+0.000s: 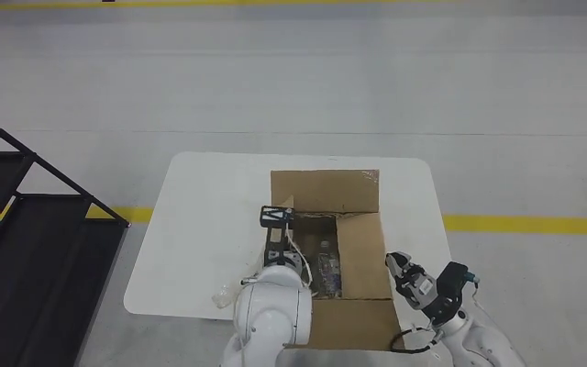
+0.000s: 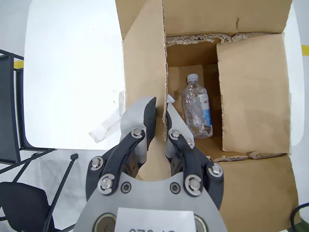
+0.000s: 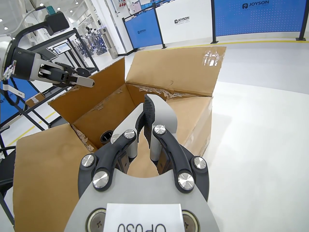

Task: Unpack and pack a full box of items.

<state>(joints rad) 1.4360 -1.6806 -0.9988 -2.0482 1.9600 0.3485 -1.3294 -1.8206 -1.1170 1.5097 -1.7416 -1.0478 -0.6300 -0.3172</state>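
Note:
An open cardboard box (image 1: 321, 190) stands on the white table (image 1: 211, 220). A clear plastic bottle (image 2: 196, 107) with a white cap lies on the box floor, and the top view shows that bottle (image 1: 326, 261) through the opening. My left gripper (image 2: 159, 114) is partly open around the upright left flap (image 2: 144, 56), one finger on each side. From the right wrist view the left gripper (image 3: 84, 82) sits at that flap's top edge. My right gripper (image 3: 149, 107) is shut on nothing, over the box's right flap (image 3: 183, 112), at the near right corner (image 1: 396, 263).
A strip of torn tape (image 2: 106, 126) lies on the table left of the box. A dark tube end (image 3: 106, 136) shows inside the box. A black metal rack (image 1: 46, 239) stands beside the table's left side. The table's left half (image 2: 72, 49) is bare but for the tape.

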